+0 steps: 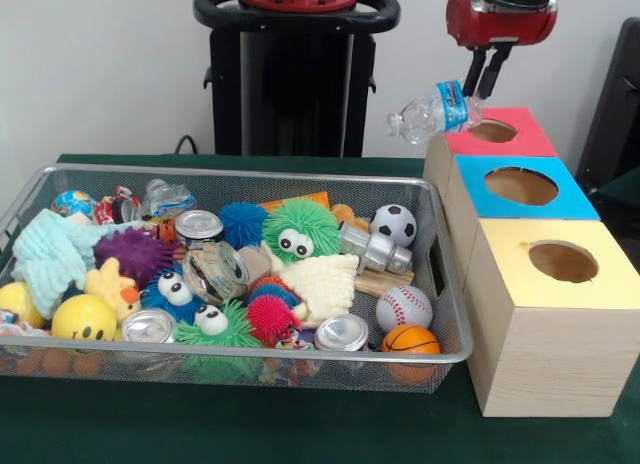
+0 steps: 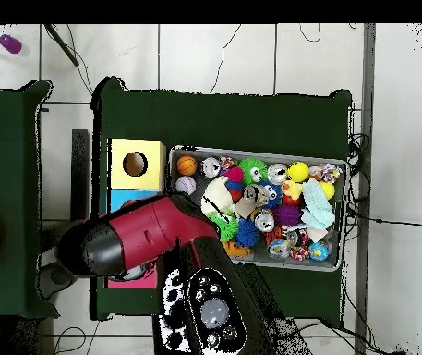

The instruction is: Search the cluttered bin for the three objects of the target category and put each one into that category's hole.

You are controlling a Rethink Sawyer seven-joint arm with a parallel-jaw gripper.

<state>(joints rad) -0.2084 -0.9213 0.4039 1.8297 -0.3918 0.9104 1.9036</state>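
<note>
My gripper (image 1: 479, 90) hangs at the top right of the front view, shut on one end of a clear plastic water bottle (image 1: 430, 115) with a blue label. The bottle lies tilted in the air, just left of and above the red box's round hole (image 1: 492, 131). The wire mesh bin (image 1: 447, 284) holds a crumpled clear bottle (image 1: 166, 196) at its back left and several metal cans (image 1: 343, 332) among the toys. In the overhead view my red arm (image 2: 150, 236) covers the gripper and the bottle.
Three boxes stand in a row right of the bin: red, blue (image 1: 521, 187) and yellow (image 1: 563, 261), each with a round hole on top. The bin is crowded with balls, fuzzy toys and cloth. Overhead, the yellow box (image 2: 136, 164) shows beside the bin (image 2: 260, 151).
</note>
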